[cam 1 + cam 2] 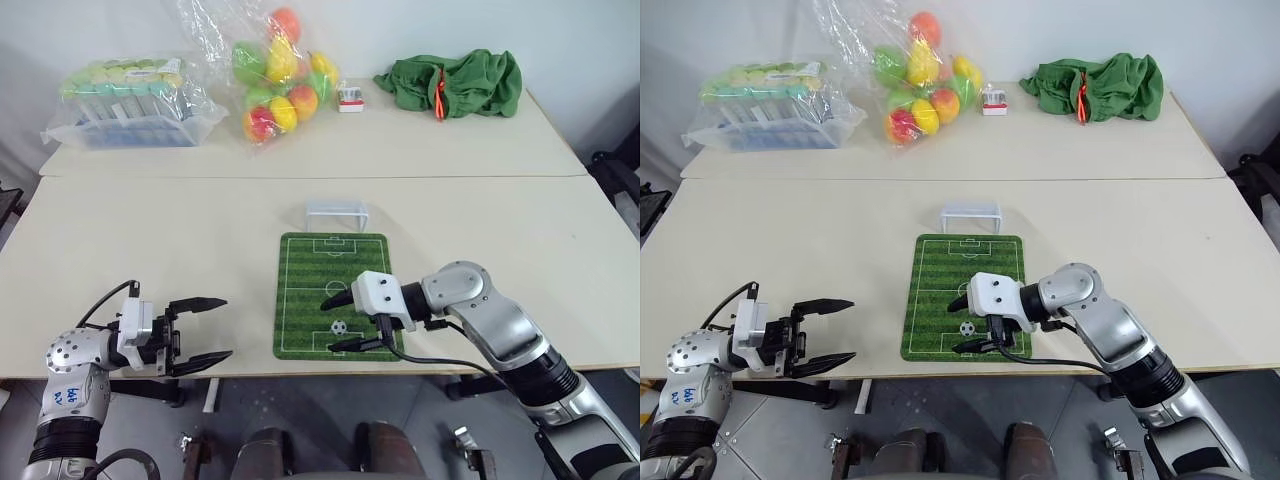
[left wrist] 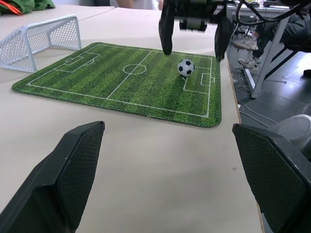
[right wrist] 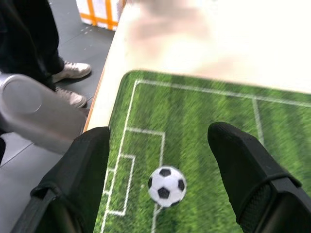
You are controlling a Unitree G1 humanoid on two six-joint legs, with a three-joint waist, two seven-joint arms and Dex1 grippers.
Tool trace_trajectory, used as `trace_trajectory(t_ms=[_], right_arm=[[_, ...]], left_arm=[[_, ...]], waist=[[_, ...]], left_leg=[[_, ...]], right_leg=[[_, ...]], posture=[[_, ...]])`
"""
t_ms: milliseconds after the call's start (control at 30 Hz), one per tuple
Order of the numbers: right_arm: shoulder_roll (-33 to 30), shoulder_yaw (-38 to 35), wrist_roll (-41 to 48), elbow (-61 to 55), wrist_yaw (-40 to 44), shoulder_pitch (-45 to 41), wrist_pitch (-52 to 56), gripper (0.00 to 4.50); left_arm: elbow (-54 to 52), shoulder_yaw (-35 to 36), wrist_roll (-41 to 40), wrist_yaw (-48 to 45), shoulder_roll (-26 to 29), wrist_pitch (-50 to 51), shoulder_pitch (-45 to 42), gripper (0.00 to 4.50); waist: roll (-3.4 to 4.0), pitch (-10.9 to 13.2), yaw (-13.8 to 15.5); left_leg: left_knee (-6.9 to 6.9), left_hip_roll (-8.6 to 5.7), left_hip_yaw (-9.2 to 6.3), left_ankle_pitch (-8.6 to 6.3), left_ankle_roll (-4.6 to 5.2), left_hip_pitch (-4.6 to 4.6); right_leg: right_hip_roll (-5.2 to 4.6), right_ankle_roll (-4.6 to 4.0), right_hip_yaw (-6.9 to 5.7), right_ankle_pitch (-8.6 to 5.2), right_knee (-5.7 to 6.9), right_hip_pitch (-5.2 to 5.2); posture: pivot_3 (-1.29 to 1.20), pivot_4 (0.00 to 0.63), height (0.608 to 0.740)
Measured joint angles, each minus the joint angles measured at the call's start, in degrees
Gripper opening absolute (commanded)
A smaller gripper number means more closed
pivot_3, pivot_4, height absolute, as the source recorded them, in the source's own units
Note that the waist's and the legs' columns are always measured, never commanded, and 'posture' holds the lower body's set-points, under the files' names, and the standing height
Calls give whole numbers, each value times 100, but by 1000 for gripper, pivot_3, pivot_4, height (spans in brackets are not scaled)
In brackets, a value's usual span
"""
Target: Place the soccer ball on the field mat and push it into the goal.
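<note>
The soccer ball rests free on the field mat, in the printed goal box at the end nearest me. My right gripper hangs just above the ball, open, one finger on each side and apart from it; the right wrist view looks down on the ball between the fingers. The goal stands upright on the table just past the mat's far end. My left gripper is open and empty, low over the table left of the mat, pointing toward the ball.
On the far table lie a bag of coloured fruit, a wrapped rack of tubes, a small red and white item and a green cloth. The table's front edge runs just below the mat. A person's shoes stand on the floor.
</note>
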Motion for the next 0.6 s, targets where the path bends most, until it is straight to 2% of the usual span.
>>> trace_trajectory(t_ms=[267,467,600], right_arm=[[-130,50,14,-538,-109,751,44,134],[-100,81,8,-282,-181,880,7,37],[86,74,-73,445,-284,773,-278,37]], left_arm=[[59,-31,-1,-49,-6,64,-1,4500],[55,-33,-2,-50,-4,133,-1,4500],[60,-33,-2,-50,3,151,-5,4500]], waist=[[-2,0,4],[-3,0,-10],[-4,-1,-5]], left_leg=[[-1,-23,-2,0,0,-2],[-1,-22,-2,0,0,0],[0,-25,0,0,0,0]], right_leg=[[0,0,-2,0,-2,1],[0,0,-1,0,-1,1],[-2,0,1,0,-2,1]], posture=[[0,150,740],[0,150,740],[0,150,740]])
